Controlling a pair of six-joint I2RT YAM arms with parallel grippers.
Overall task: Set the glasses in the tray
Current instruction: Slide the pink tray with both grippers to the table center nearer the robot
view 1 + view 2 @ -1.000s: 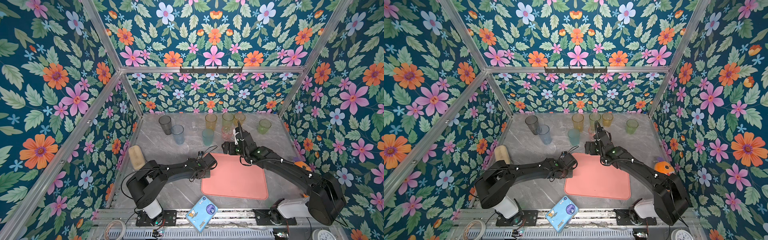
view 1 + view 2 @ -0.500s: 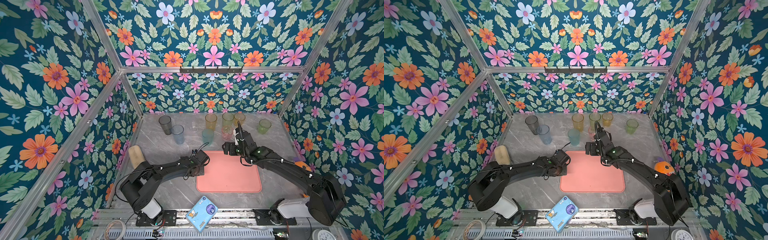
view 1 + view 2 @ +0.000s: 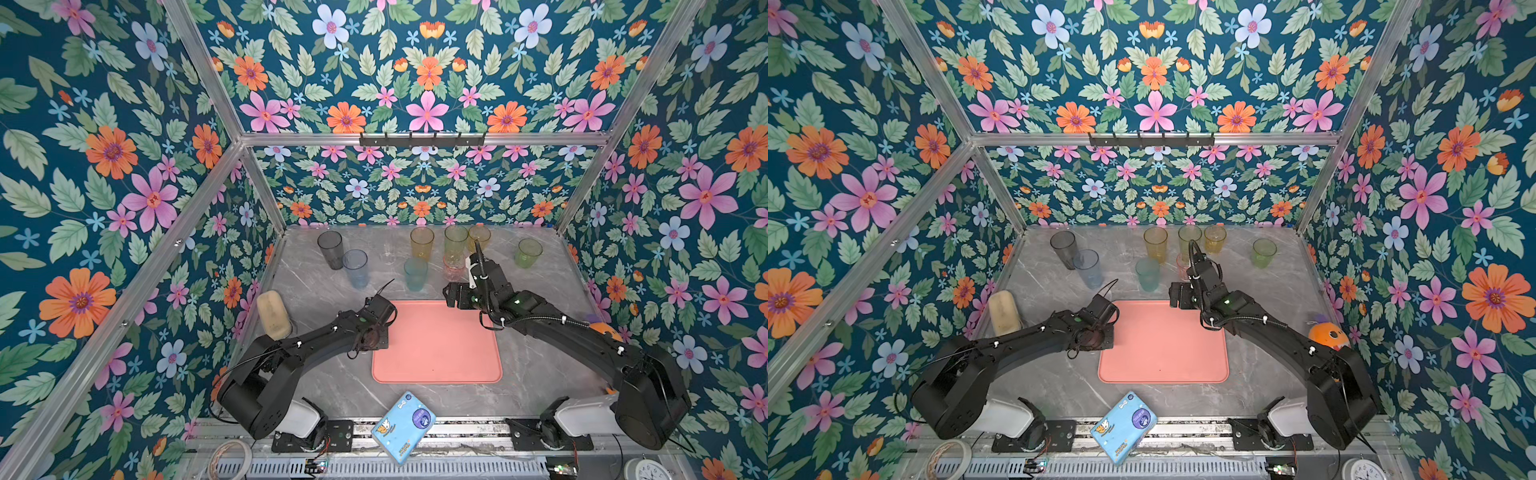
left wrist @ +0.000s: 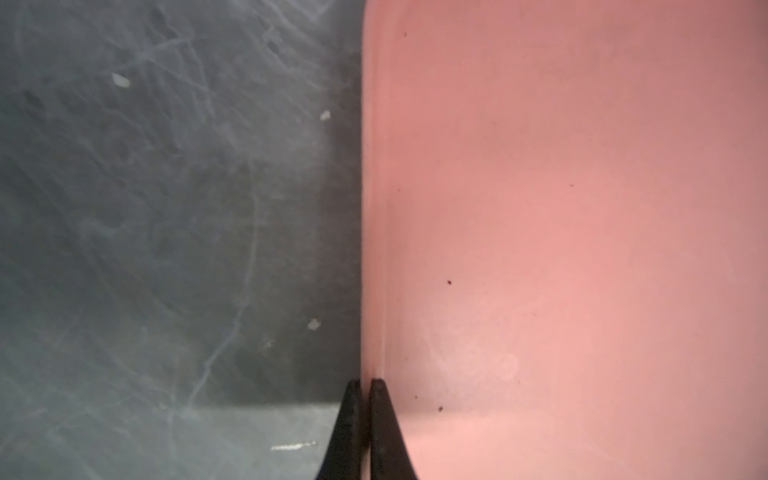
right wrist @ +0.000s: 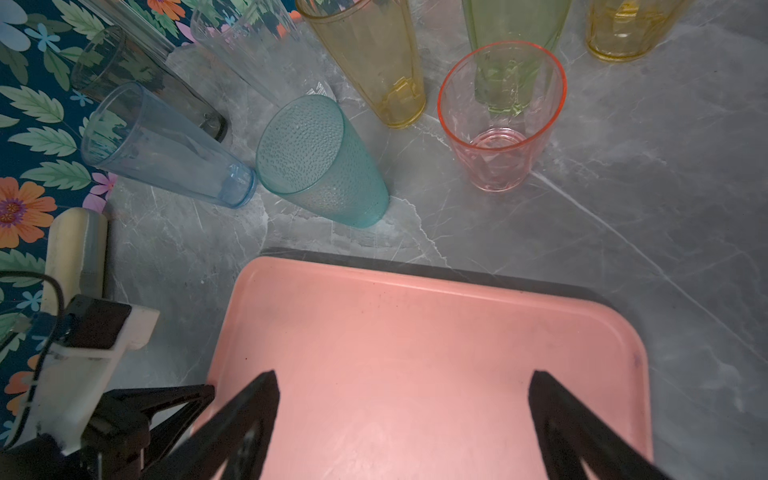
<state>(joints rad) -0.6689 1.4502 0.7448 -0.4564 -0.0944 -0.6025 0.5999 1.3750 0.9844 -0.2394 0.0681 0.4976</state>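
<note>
Grey marble surface [image 3: 324,299] holds all tinted plastic tumblers [image 3: 415,274] beyond the empty flat salmon-pink tray [image 3: 436,353]; left hand [image 4: 365,399] pinches its rim, right hand [image 5: 404,376] open.

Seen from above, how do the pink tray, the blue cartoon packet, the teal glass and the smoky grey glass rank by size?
In a top view:
1. pink tray
2. blue packet
3. teal glass and smoky grey glass: near alike, and the grey one stands farther from the camera, so unranked.
</note>
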